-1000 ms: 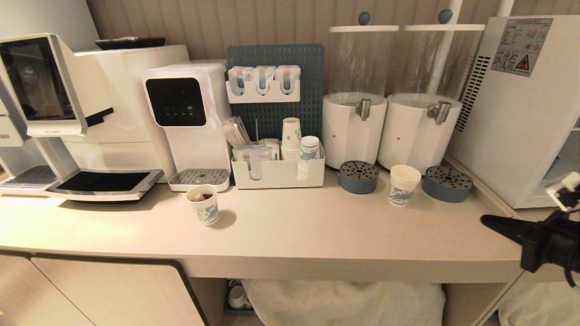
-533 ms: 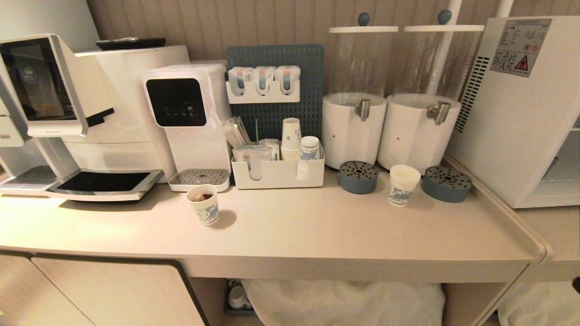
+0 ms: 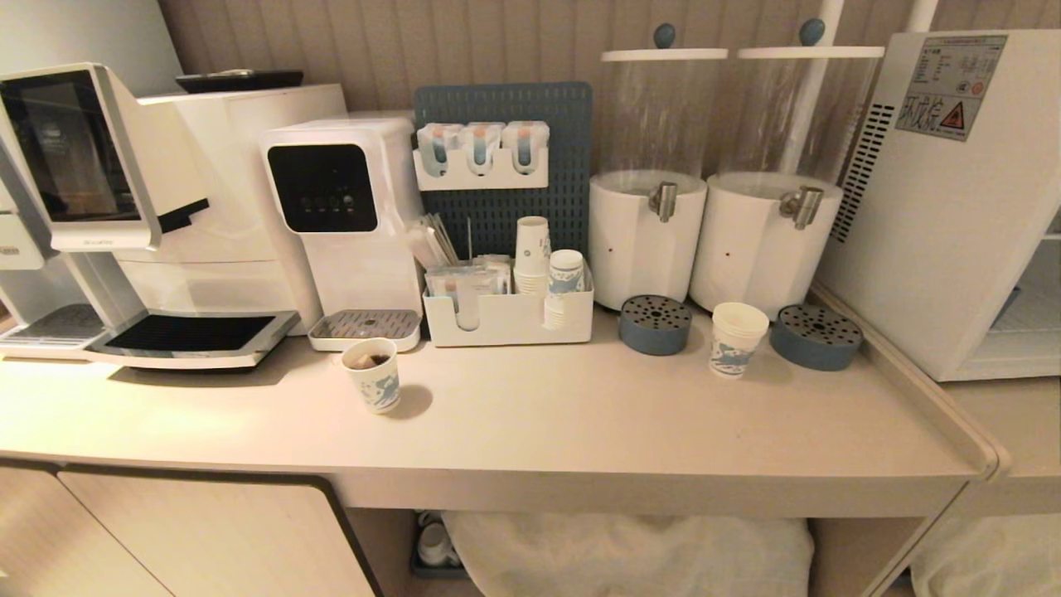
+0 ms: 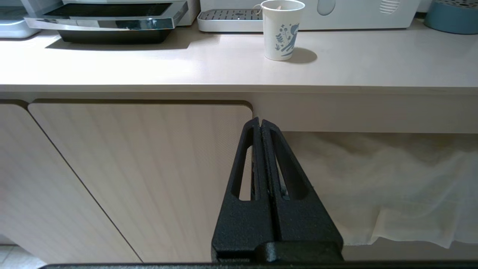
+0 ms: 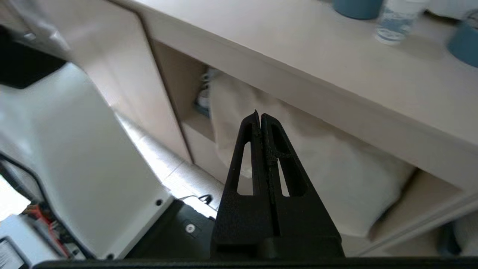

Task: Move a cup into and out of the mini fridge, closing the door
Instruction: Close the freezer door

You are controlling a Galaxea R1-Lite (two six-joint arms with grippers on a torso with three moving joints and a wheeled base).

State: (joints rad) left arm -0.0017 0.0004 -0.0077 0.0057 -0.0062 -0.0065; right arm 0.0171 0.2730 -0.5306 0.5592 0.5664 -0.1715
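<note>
The small white paper cup with a blue printed pattern [image 3: 735,338] is standing upright on the pale beige table [image 3: 580,431], between two round blue-grey perforated drip trays [image 3: 656,323] and near the white box-shaped mini fridge [image 3: 953,207], whose side is facing the head camera while its door is not showing. The right tool [image 5: 260,116] is hanging below the table edge with its black fingers pressed together and gripping nothing; the cup is sitting up beyond it, well apart. The left tool [image 4: 260,122] is idling, closed and empty, before the cabinet front. The cup is likely handling as light, thin-walled and easily crushed or tipped, so a gentle pinch across its mid-wall is looking safest, away from the flimsy rim.
</note>
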